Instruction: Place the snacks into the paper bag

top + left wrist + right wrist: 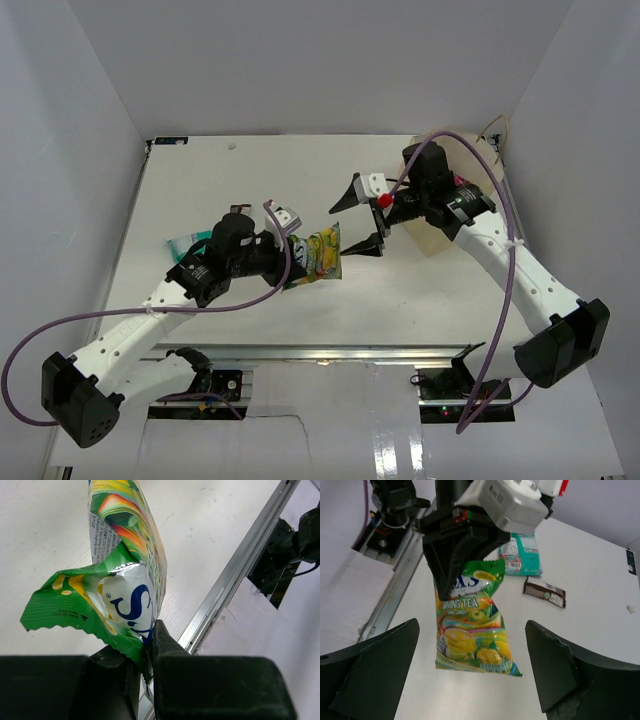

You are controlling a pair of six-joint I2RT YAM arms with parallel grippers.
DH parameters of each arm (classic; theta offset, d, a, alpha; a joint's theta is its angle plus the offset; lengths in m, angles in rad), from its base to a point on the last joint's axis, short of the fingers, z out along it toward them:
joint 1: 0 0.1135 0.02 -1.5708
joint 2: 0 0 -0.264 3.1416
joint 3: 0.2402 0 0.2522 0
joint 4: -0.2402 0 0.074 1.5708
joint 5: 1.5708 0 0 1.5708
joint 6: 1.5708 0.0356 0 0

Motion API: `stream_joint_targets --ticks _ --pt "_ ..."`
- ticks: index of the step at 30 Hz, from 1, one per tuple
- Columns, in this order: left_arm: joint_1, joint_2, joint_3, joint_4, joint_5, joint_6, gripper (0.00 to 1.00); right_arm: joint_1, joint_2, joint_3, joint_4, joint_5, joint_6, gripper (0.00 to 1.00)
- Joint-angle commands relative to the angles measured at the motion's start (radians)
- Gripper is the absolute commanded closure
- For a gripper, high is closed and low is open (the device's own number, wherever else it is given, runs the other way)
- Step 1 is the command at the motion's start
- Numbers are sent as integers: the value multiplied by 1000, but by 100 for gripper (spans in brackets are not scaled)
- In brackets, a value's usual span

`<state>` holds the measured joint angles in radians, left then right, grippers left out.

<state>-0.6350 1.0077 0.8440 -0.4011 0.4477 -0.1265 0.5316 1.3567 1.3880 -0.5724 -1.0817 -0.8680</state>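
Plainly, the left gripper (145, 650) was pinched tight on the crumpled top edge of a green-yellow packet (322, 252), its jaws narrowed down to the thickness of the foil. The packet hung from that grip above the white table (230, 170), near the middle. From the right wrist view its printed face was readable, with fruit pictured on the lower half and nothing touching its bottom edge. The right gripper (355, 222) faced it from the right, just beside it. Its jaws were spread wide, one dark finger to each side of the packet and neither in contact. The paper bag (428, 238) sat at the far right of the table, behind the right arm. Only a tan patch and a loop of thin twine handle showed, so I could not tell how it stood. A teal packet (185, 242) lay flat on the table to the left of the left arm. A small dark packet (545, 591) lay near it, the two apart from each other and well away from the bag.
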Motion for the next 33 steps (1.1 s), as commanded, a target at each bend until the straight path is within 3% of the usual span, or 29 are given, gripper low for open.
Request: stream_joint_targets --ticks 1,8,16,20,21,26,33 --pt "-41 -37 27 -21 -72 31 100 44 27 22 -23 -61 52 8" --pt "-144 -15 61 -44 -129 34 100 94 48 -64 82 58 110 10" --pt "-184 -27 82 -45 -161 7 100 110 140 -67 -24 48 17 7" --pt "-189 -35 87 -42 -162 -4 100 152 140 -102 -49 48 -2 0" --pt "-190 -37 87 -41 -162 -7 100 166 139 -107 -50 52 -3 2" --pt "-190 -49 93 -35 -202 -24 98 174 128 -115 -79 43 -15 32" --pt "-190 -104 53 11 -279 -47 90 173 87 -136 -124 57 -38 62"
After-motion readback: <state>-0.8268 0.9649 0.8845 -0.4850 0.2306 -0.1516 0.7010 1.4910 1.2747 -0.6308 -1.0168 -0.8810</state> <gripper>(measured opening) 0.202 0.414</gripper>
